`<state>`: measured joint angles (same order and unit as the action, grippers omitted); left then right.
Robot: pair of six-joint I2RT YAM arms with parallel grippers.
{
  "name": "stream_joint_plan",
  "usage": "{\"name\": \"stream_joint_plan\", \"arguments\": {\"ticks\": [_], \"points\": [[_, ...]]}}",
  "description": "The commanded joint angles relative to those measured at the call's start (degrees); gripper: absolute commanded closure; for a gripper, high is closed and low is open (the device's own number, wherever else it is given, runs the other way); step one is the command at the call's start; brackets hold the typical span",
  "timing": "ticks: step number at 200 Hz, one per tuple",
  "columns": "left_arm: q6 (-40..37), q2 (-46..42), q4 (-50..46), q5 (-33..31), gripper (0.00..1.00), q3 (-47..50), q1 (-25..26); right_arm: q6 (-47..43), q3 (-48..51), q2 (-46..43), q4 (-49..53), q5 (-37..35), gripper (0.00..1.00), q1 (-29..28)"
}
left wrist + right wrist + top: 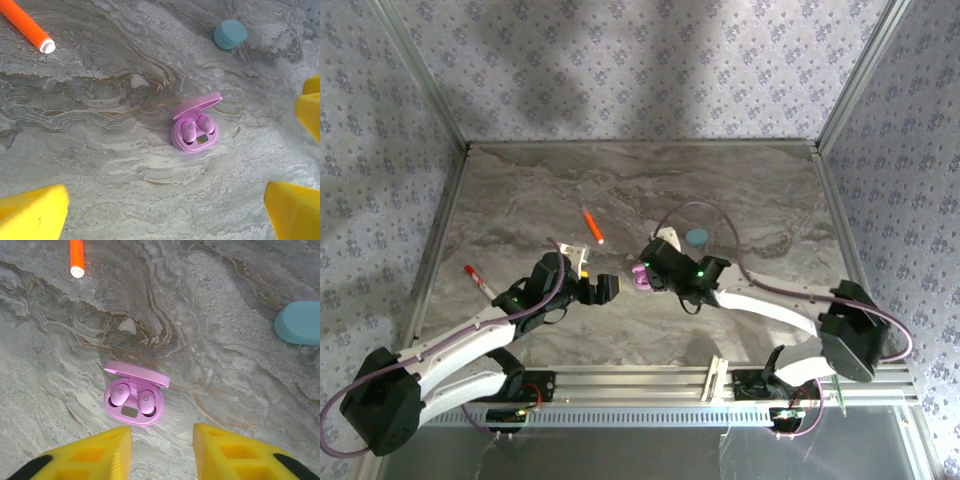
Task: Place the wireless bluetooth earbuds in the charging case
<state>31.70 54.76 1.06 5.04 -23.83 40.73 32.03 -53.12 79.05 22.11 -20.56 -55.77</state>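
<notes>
**A:** How many items lie on the marbled table (pixel 520 200)?

**B:** Two oval cases: a pink charging case (pixel 131 412) with its lid raised, and a cyan case (pixel 300 322) with its lid shut. Two pink earbuds (pixel 120 394) sit side by side in the pink case's wells. There is one orange stick (pixel 76 257). The overhead view adds one red-tipped pen (pixel 473 272) beside the left arm.

**A:** And where is the pink case?

**B:** It is mid-table between the two arms, just beyond the right gripper (pixel 162 450). That gripper's yellow fingers are spread, with nothing between them. The left gripper (pixel 160 212) is spread wider and also holds nothing. The case lies well ahead of it.

**A:** What is hidden or cut off?

**B:** I cannot tell what the cyan case holds behind its shut lid. Both wrist views crop the orange stick at the frame edge. The right wrist view also crops the cyan case.

**A:** How do the views differ?

**B:** The wrist views show each bud and a small window on the case front. From overhead the case is a small pink patch against the right gripper, and the buds are too small to make out.
</notes>
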Motion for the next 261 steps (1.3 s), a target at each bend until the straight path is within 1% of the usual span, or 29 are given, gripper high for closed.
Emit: {"name": "stream_joint_plan", "arguments": {"ticks": [1,18,43,70,91,102,110,146,181,198,219,230,243,258,261], "points": [[2.9,-0.8,1.3,-0.3,0.0,0.2,1.3,0.9,3.6,-5.8,-0.3,6.0,0.54,2.6],[4.9,-1.4,-0.7,-1.0,0.0,-0.2,3.2,0.9,6.9,-10.3,-1.1,10.1,0.46,5.2],[8.5,-3.0,-3.7,-3.9,0.0,-0.4,7.1,1.6,12.7,-18.0,-2.3,15.2,0.33,8.5],[11.8,-4.6,-6.5,-7.8,0.0,-0.5,11.7,2.5,17.9,-26.2,-1.5,19.4,0.22,11.3],[13.6,-4.1,-7.6,-8.9,0.0,-1.3,14.2,3.5,20.8,-32.2,0.5,21.6,0.15,12.7],[14.3,-3.2,-8.1,-8.9,0.0,-2.2,15.3,3.5,22.2,-35.3,1.9,22.3,0.07,13.1],[14.8,-2.3,-8.6,-8.8,0.0,-2.8,16.1,5.2,23.2,-37.6,3.1,22.6,0.01,13.2],[16.1,2.4,-9.2,-7.5,0.0,-4.5,18.0,8.9,28.0,-46.4,5.8,22.6,0.0,13.6],[16.8,6.0,-7.1,-7.2,0.0,-5.7,18.6,10.5,28.2,-48.6,8.4,21.6,0.0,14.2],[16.9,6.8,-5.2,-7.4,0.0,-5.7,18.7,11.3,27.5,-47.9,9.1,20.8,0.0,14.4],[16.4,8.1,-3.5,-7.3,0.0,-5.9,18.6,9.3,26.9,-45.5,8.2,24.1,0.0,15.8],[15.9,8.8,-3.1,-6.7,0.01,-6.5,18.1,7.6,26.4,-43.6,5.9,25.6,0.0,17.5],[15.4,9.5,-1.9,-5.0,0.02,-6.7,17.0,5.4,25.3,-40.5,3.8,29.4,0.0,20.1],[15.4,10.1,0.2,-1.7,0.06,-6.3,14.7,4.4,23.0,-35.8,2.2,32.7,0.0,23.4],[15.4,10.2,0.7,-1.0,0.07,-6.1,14.1,2.4,22.4,-34.8,2.1,33.5,0.0,24.0]]}}
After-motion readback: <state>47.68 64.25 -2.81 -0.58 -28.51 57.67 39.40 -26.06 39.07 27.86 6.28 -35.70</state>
